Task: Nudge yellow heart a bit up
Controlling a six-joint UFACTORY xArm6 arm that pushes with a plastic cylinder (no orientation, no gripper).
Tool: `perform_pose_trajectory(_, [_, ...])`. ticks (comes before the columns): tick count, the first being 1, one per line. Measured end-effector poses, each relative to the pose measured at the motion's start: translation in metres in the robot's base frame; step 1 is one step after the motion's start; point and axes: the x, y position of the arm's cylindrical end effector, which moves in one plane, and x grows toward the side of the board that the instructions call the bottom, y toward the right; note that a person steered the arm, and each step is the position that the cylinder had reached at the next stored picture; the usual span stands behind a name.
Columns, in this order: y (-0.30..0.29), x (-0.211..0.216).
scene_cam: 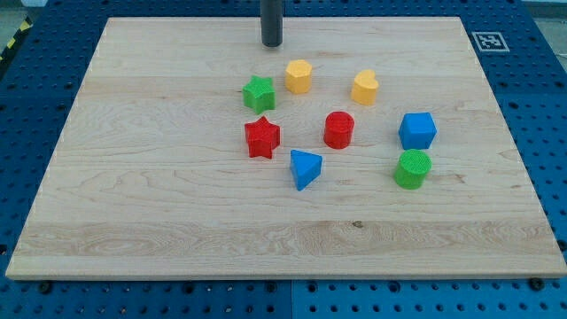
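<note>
The yellow heart (364, 87) lies right of centre in the upper half of the wooden board (159, 213). My tip (271, 43) stands near the view's top, well to the left of and above the heart, touching no block. The nearest block to the tip is a yellow hexagon (299, 76), just below and right of it.
A green star (259, 92) and a red star (262, 136) lie left of centre. A red cylinder (338, 129) and a blue triangle (305, 168) sit mid-board. A blue cube (417, 130) and a green cylinder (412, 169) lie right. A marker tag (488, 40) is at the top right corner.
</note>
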Motion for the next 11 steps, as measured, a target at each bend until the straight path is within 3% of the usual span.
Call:
perform_pose_trajectory(1, [0.001, 0.0])
perform_pose_trajectory(3, [0.154, 0.007])
perform_pose_trajectory(5, [0.281, 0.118])
perform_pose_trajectory(6, [0.313, 0.144])
perform_pose_trajectory(11, [0.23, 0.144])
